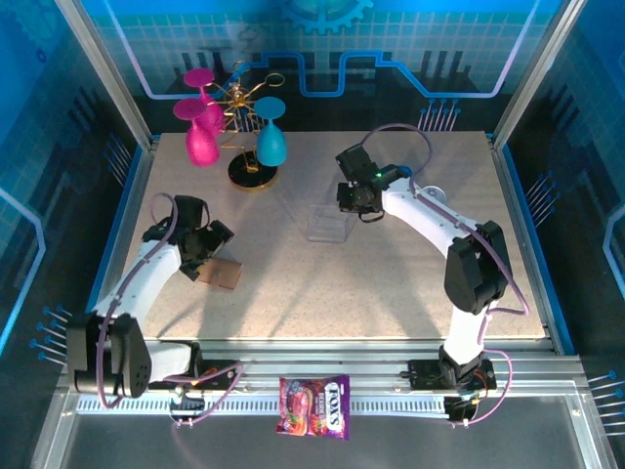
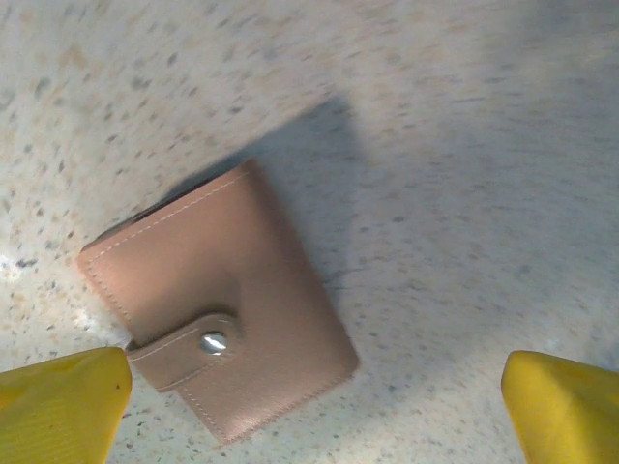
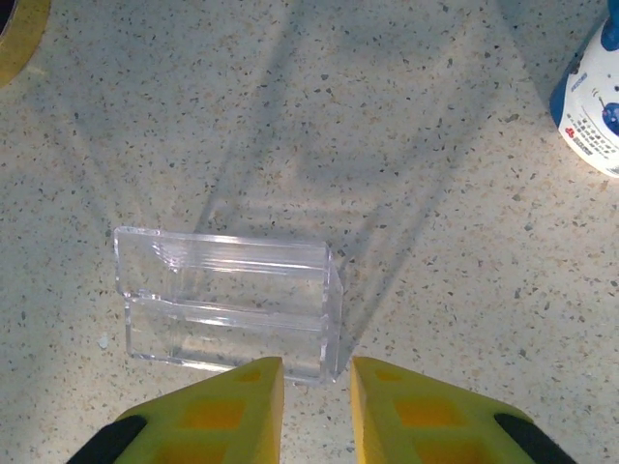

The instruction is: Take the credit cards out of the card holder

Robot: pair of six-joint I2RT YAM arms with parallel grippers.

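The card holder (image 2: 218, 300) is a brown wallet lying flat on the speckled table, folded shut with its strap snapped down. It shows at the left of the table (image 1: 227, 274) in the top view. My left gripper (image 2: 314, 387) hovers over it, open wide, with its yellow fingertips (image 2: 68, 406) on either side of the wallet's near corner and nothing between them. The credit cards are out of view. My right gripper (image 3: 317, 372) is near the table's middle (image 1: 350, 210), with its jaws a narrow gap apart and nothing in them.
A clear plastic stand (image 3: 227, 300) sits empty just ahead of the right fingertips (image 1: 329, 223). A gold rack (image 1: 252, 171) with pink glasses (image 1: 200, 137) and a blue glass (image 1: 270, 142) stands at the back left. A candy packet (image 1: 314, 405) lies on the front rail.
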